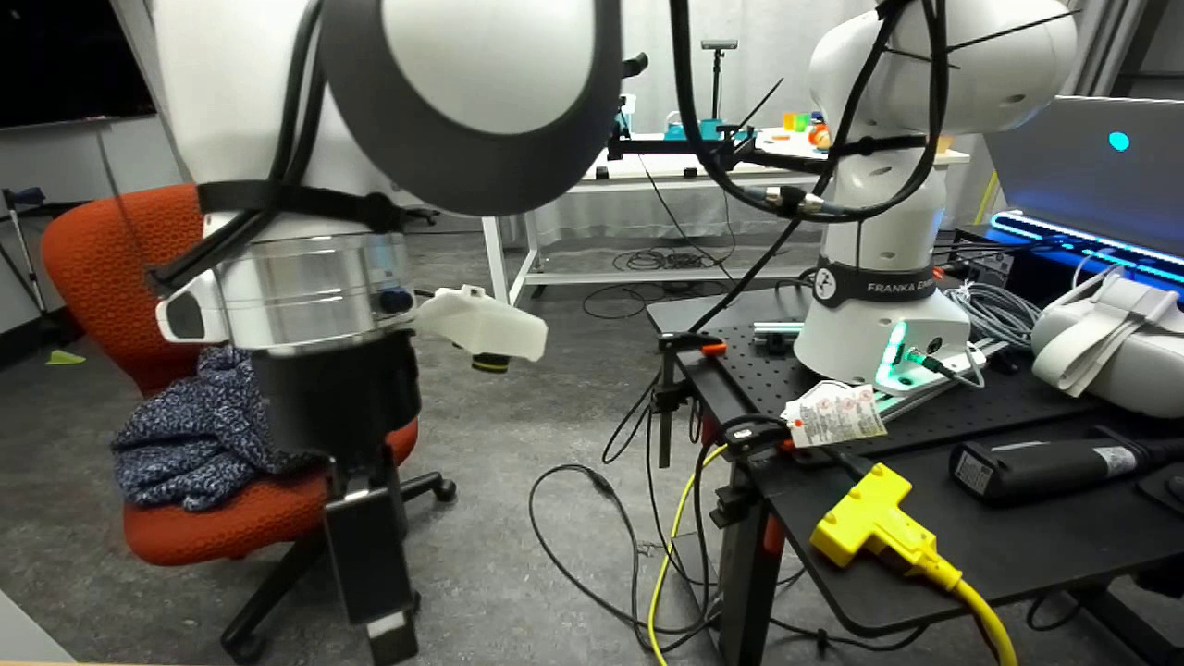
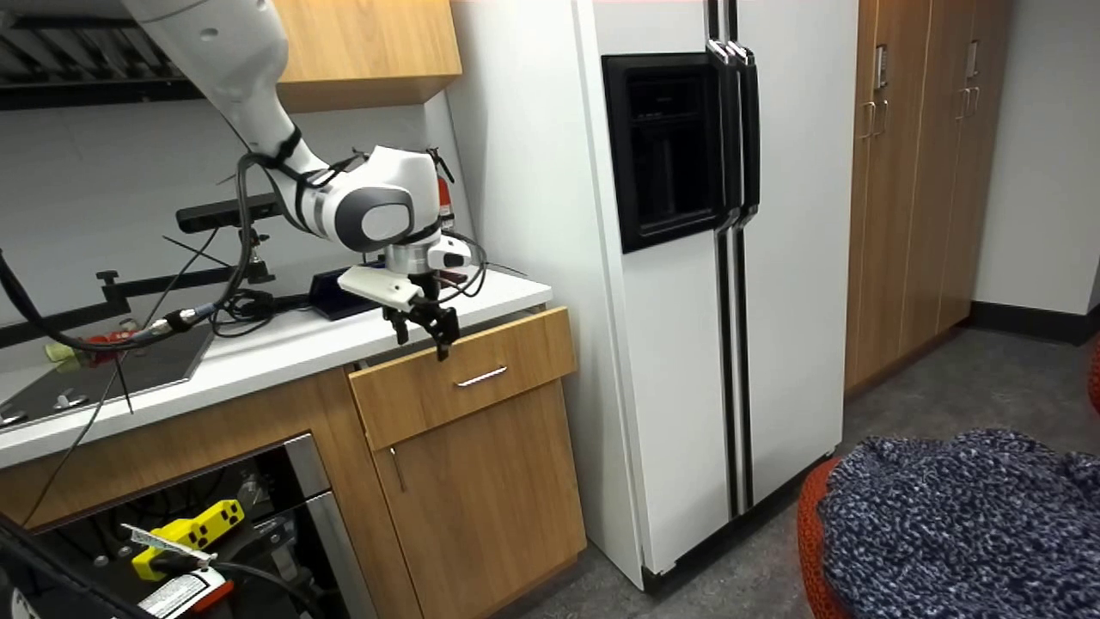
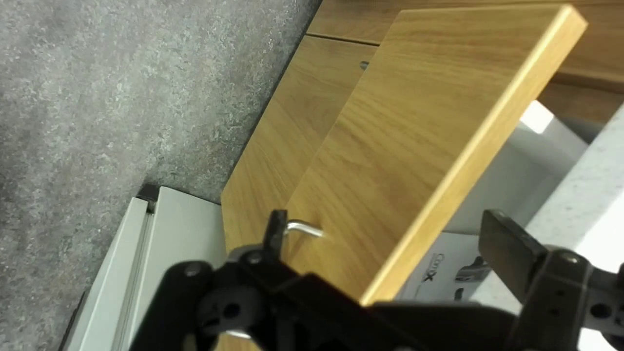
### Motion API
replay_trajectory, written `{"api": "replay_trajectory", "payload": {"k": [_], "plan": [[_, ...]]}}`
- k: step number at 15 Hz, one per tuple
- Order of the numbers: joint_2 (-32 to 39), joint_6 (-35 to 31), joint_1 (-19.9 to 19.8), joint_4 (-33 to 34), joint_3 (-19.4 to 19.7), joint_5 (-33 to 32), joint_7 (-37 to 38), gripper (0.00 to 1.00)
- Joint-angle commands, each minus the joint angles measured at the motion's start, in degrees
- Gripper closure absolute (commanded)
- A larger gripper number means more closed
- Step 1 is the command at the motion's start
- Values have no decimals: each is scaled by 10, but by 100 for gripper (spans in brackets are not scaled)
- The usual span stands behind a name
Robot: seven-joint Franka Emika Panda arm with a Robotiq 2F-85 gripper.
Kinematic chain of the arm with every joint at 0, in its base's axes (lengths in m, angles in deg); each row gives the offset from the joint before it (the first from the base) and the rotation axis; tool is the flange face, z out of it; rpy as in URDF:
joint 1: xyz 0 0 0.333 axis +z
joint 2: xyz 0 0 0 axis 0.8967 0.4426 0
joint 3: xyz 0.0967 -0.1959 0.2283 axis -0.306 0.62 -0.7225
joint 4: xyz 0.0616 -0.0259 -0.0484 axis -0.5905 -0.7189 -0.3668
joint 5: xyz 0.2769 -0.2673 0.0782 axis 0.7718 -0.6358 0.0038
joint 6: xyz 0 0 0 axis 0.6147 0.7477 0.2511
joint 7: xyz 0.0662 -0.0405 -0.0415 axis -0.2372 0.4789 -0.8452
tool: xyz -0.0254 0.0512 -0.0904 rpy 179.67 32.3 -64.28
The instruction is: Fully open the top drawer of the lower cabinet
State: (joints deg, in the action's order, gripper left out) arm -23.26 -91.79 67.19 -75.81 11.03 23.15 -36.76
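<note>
The top drawer [image 2: 455, 400] is seen partly open in the lower cabinet [image 2: 361, 499], its front stood away from the edge of the white countertop [image 2: 266, 344] and placed above a wooden door [image 2: 494, 490]. A slim metal handle [image 2: 481, 376] is fixed to that front. The drawer's white interior [image 3: 512, 180] is exposed, and a white printed item [image 3: 436, 258] is contained in it. The gripper [image 3: 385, 218] is held at the drawer's upper edge, its two fingers [image 3: 509, 253] spread well apart; in the wrist view that edge is seen between them, one on the handle side, the other on the inner side. Whether the drawer is touched by either cannot be told.

Beside the cabinet a white refrigerator [image 2: 675, 327] is placed, and a dark cooktop [image 2: 146, 374] is set into the countertop. In both exterior views a speckled cloth [image 1: 208, 435] is laid on an orange chair [image 1: 129, 250]. In an exterior view a yellow power splitter [image 1: 869, 518] is laid on a black table [image 1: 1017, 546], on which the arm's base [image 1: 879, 342] is mounted.
</note>
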Motion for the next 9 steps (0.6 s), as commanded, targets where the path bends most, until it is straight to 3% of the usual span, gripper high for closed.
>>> {"api": "replay_trajectory", "payload": {"k": [1, 9], "plan": [[-57, -36, 36, -59, -10, 15, 10, 0], [-67, -117, 103, -116, 3, -23, 80, 0]]}}
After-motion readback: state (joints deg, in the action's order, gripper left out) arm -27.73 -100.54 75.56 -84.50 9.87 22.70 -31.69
